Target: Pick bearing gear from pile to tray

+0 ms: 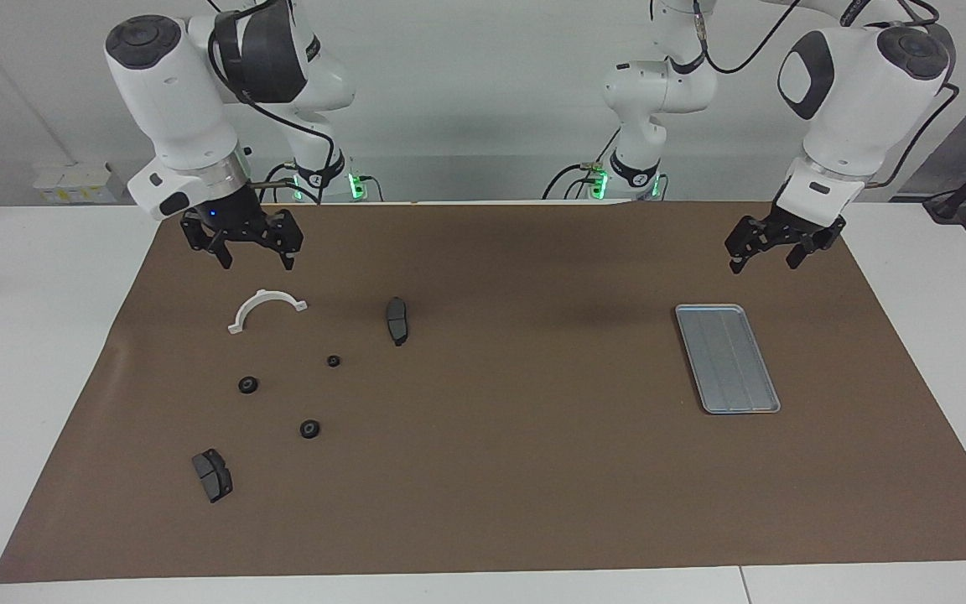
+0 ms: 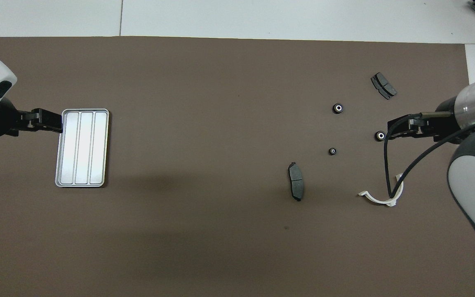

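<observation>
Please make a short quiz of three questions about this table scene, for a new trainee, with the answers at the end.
1. How many small black gears lie on the brown mat?
2. True or false: the tray already holds a part.
3. Which end effector hangs over the mat close to the white half-ring bracket: A) left, B) right?

Key
1. Three: one gear nearest the robots, another gear and a third gear, all between the two brake pads.
2. False: the tray is empty.
3. B. The right end effector is open there; the left end effector, also open, waits near the tray.
</observation>
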